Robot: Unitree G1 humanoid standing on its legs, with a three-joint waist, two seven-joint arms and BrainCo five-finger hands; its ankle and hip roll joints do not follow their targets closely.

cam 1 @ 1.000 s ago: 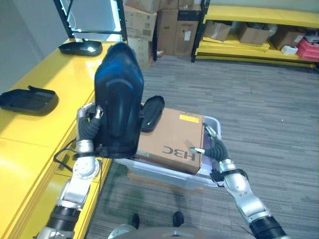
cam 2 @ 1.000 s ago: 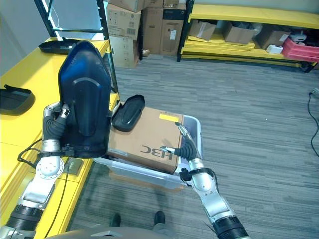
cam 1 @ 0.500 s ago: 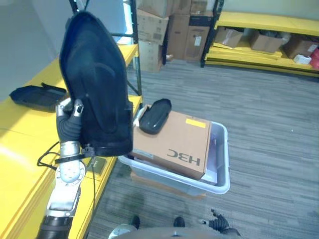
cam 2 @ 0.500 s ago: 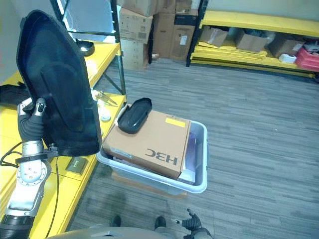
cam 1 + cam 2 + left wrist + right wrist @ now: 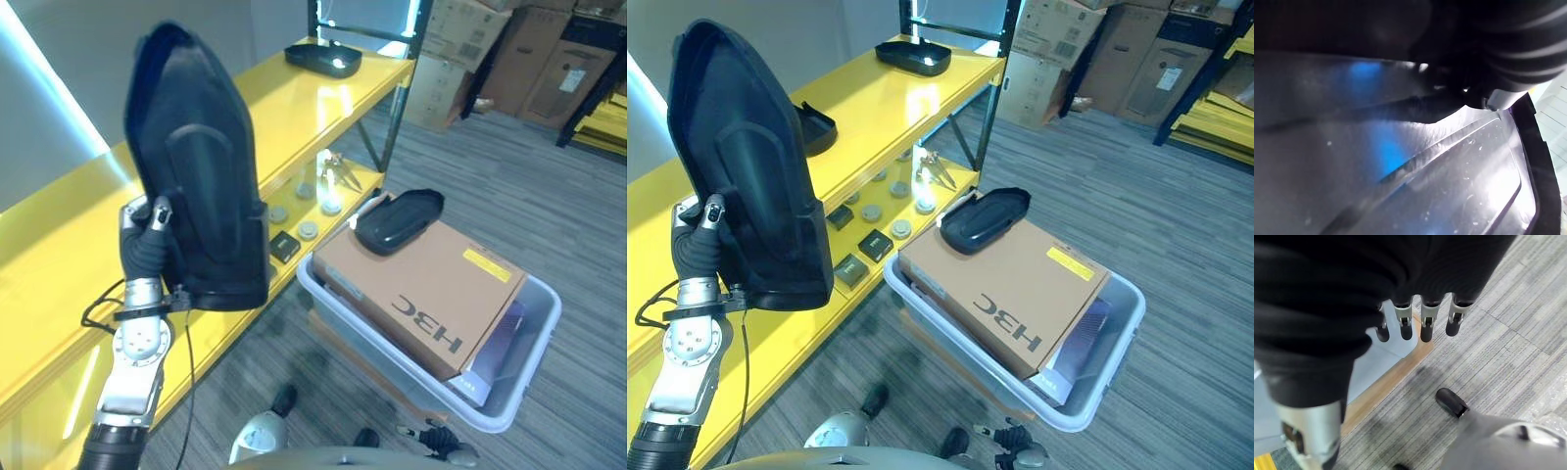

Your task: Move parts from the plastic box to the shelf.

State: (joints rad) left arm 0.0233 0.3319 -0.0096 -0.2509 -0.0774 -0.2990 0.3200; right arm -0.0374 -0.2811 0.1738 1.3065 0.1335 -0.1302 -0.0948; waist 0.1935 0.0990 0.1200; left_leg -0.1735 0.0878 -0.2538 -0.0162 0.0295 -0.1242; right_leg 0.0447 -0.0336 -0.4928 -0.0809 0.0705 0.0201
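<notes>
Carrying one big black part (image 5: 201, 186), left hand (image 5: 149, 235) clamped round its edge, over the shelf (image 5: 69, 284) at left; unplaced. Right hand (image 5: 1415, 318) hanging slack, fingers relaxed. Small part (image 5: 398, 219) waiting atop carton (image 5: 426, 294) in the box (image 5: 519, 387), lower right.

1. The left hand (image 5: 147, 240) sits at the big black part's left edge; its fingers are in view, clamped round that edge.
2. In the left wrist view the part's glossy surface (image 5: 1400, 176) fills most of the frame, its dark rim seen along the right side.
3. The right hand (image 5: 1014, 452) is cut by the frame's edge at 6 o'clock.
4. The plastic box (image 5: 534, 328) holds a cardboard carton (image 5: 431, 294) that covers most of its inside; a purple item (image 5: 500, 343) at 4 o'clock is half hidden.
5. Small pieces on the shelf's lower level (image 5: 299, 220) are too small to identify.
</notes>
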